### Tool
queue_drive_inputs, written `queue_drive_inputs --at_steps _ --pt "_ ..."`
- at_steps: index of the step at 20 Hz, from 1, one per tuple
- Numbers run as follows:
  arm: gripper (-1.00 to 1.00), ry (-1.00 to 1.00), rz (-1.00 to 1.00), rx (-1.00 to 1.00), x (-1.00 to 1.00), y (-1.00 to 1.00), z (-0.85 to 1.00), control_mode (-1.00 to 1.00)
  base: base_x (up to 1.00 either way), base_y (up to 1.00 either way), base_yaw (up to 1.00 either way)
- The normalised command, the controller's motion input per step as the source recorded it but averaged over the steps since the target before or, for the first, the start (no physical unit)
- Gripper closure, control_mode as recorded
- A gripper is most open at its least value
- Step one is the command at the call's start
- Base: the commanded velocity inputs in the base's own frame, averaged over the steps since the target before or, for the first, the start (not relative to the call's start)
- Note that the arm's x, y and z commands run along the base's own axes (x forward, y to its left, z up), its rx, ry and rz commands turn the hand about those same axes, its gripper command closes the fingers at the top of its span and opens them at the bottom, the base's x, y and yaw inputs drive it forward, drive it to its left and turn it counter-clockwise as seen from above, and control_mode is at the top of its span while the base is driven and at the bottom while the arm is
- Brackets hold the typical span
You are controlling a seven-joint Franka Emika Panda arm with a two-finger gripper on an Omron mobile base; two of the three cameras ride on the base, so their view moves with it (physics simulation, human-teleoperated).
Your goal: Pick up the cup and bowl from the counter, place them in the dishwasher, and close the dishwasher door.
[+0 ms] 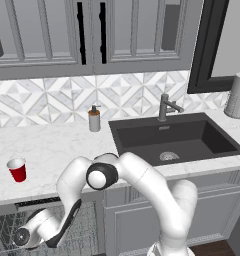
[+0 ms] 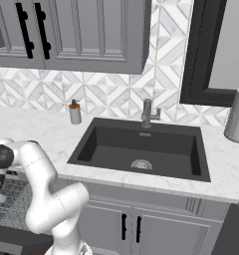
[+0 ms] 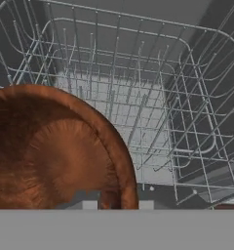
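The dark brown bowl [image 3: 55, 151] looms at the left of the hand view, held over the grey wire rack [image 3: 153, 112] of the open dishwasher [image 1: 87, 232]. My gripper [image 3: 117, 205] has the bowl's rim between its fingertips [image 3: 89, 205]; whether they still press on it is unclear. My arm bends down from the counter [image 1: 57, 142] edge into the dishwasher at lower left. The red cup [image 1: 17, 170] stands upright on the counter at the left, apart from the arm. The dishwasher door [image 2: 12, 238] lies folded down at lower left.
A black sink [image 1: 172, 137] with a faucet [image 1: 167, 107] is set into the counter to the right. A grey soap dispenser [image 1: 94, 119] stands by the backsplash and a paper towel roll [image 1: 238, 95] at far right. Grey cabinet doors [image 1: 142, 225] flank the dishwasher.
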Motion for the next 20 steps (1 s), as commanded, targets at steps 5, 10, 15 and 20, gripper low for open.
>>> queue_drive_inputs --at_steps 5,10,15,20 --pt "-1.00 0.00 -0.07 0.03 -0.43 -0.06 0.00 -1.00 0.00 0.00 0.00" --pt "-1.00 -0.03 -0.03 0.02 -0.56 -0.15 0.01 -1.00 0.00 0.00 0.00" --pt "-1.00 -0.12 -0.01 0.02 -0.76 -0.04 0.35 -1.00 0.00 0.00 0.00" --pt "-1.00 -0.14 -0.04 0.02 -0.68 -0.03 0.57 -1.00 0.00 0.00 0.00"
